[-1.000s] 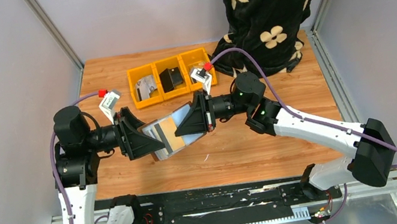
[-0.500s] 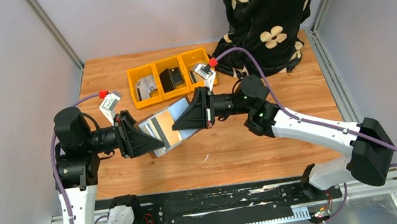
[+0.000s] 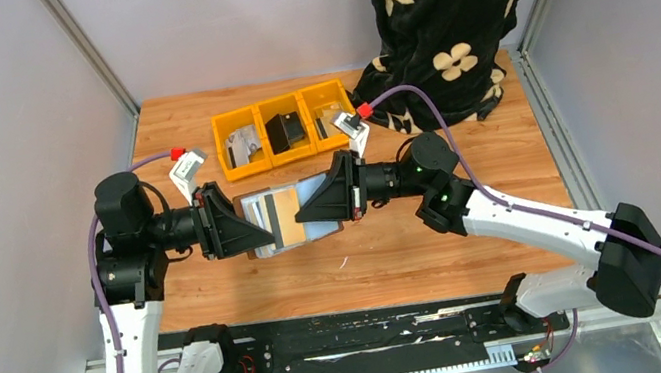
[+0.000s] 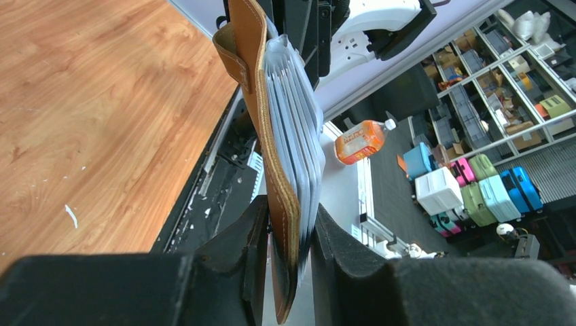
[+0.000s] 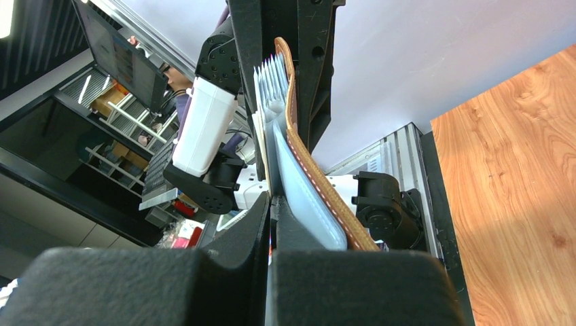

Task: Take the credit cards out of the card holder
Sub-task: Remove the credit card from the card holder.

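1. Two grippers hold the card holder (image 4: 255, 81) between them in the air above the table (image 3: 389, 258), just in front of the yellow tray (image 3: 248, 171).
2. The left gripper (image 3: 258, 234) is closed down on the holder's left end. In its wrist view, the fingers (image 4: 238, 251) press on the brown leather cover on one side and the stack of clear sleeves on the other.
3. The right gripper (image 3: 306, 216) is fully closed at the opposite end, pinching a thin sheet at the edge of the sleeve stack. I cannot tell whether that sheet is a sleeve or a card.
4. Seen from above, the holder is spread open with its sleeves facing up, and a tan card (image 3: 286, 219) with a dark stripe shows in them.
5. In the tray, a grey-white card (image 3: 243, 143) lies in the left compartment and a black object (image 3: 285, 130) in the middle one. The right compartment is partly hidden behind the right wrist.
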